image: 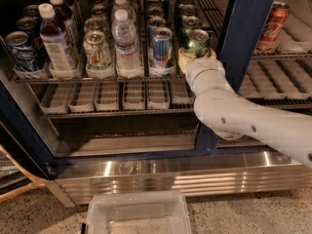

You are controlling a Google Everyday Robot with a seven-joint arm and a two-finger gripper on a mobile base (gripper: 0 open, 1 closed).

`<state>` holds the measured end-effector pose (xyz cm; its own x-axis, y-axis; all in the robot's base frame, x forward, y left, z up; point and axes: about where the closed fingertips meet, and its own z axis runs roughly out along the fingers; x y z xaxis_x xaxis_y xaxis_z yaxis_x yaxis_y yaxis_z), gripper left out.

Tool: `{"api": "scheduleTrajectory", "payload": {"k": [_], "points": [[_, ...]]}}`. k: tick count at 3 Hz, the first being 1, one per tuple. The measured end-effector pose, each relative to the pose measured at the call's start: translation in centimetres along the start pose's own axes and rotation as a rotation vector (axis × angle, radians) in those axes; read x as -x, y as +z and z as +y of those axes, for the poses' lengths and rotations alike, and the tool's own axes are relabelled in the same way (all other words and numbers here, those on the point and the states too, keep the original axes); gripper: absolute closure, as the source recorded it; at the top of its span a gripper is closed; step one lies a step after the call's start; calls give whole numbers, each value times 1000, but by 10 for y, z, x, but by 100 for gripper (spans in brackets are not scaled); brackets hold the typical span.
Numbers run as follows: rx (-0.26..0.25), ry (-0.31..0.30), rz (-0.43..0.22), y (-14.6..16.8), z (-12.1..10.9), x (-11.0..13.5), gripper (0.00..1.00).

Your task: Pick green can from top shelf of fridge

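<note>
The green can (197, 40) stands at the front of a lane left of the blue door post on the top shelf (73, 80) of the fridge (243, 38). My gripper (196, 56) reaches in from the right on a white arm. Its pale fingers (183, 58) hug the can's lower body from both sides, shut on it. The can is upright, silver top showing. More green cans (188, 24) line up behind it.
Left of the green can stand a blue-and-silver can (162, 45), a water bottle (126, 43), a whitish can (96, 50), a dark bottle (56, 43) and a blue can (19, 50). A red can (271, 26) sits past the blue door post. Empty lane trays (122, 96) lie below. A white bin (139, 216) is on the floor.
</note>
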<state>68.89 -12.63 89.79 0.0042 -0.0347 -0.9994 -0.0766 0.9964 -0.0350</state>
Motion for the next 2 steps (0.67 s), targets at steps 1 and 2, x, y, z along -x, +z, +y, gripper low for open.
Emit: {"api": "scheduleTrajectory", "payload": {"k": [1, 2], "points": [[0, -1, -14, -1, 1, 5, 100], [0, -5, -27, -3, 3, 9, 100]]}}
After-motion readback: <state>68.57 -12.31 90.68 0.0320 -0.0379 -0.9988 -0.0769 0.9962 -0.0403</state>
